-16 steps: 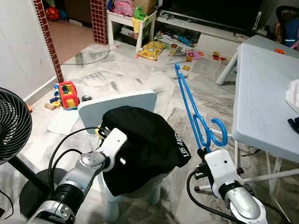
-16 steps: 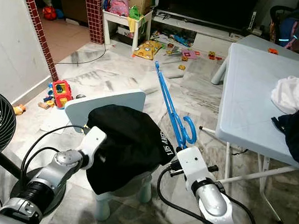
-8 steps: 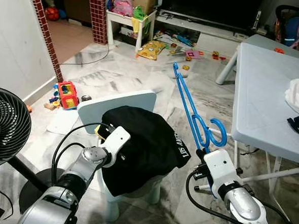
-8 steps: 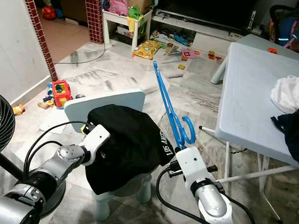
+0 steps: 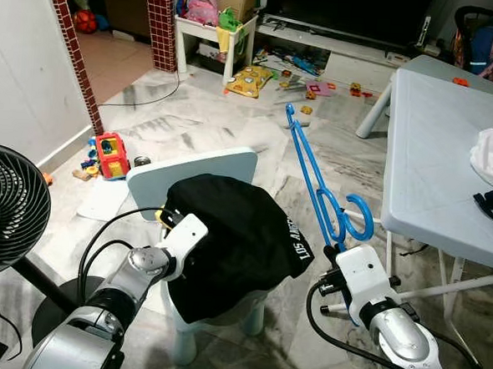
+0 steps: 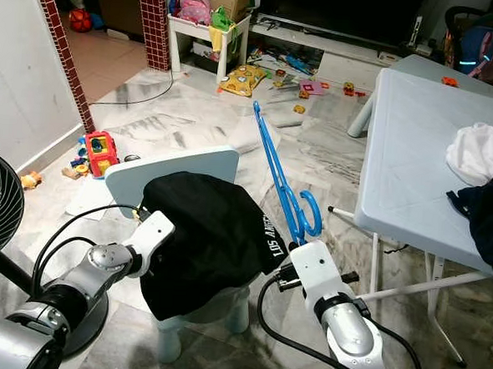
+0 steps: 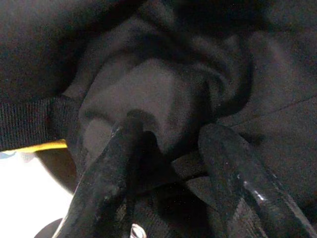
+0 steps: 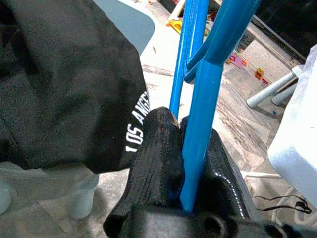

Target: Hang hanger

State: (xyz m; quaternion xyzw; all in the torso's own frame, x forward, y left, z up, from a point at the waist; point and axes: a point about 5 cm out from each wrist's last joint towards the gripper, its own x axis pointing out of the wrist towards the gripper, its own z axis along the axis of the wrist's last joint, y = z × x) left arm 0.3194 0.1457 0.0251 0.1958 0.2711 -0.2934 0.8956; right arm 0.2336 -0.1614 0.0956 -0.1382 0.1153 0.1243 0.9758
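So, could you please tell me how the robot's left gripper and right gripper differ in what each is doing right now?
The left gripper is pushed into the black T-shirt draped over the small pale-blue chair, its fingers apart around a fold. The right gripper is shut on the blue plastic hanger, holding it up beside the shirt, hook nearest the gripper. Both have black fingers and work close to the chair.

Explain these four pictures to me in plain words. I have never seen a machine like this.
This is a two-armed robot with grippers in a living room. Two pictures come from cameras on its head, looking down over its silver arms; two come from cameras on its wrists. The right gripper is clamped on a blue hanger that points up and away. The left gripper has its black fingers pushed into a black T-shirt draped over a small pale chair. A pale blue table with clothes stands to the right.
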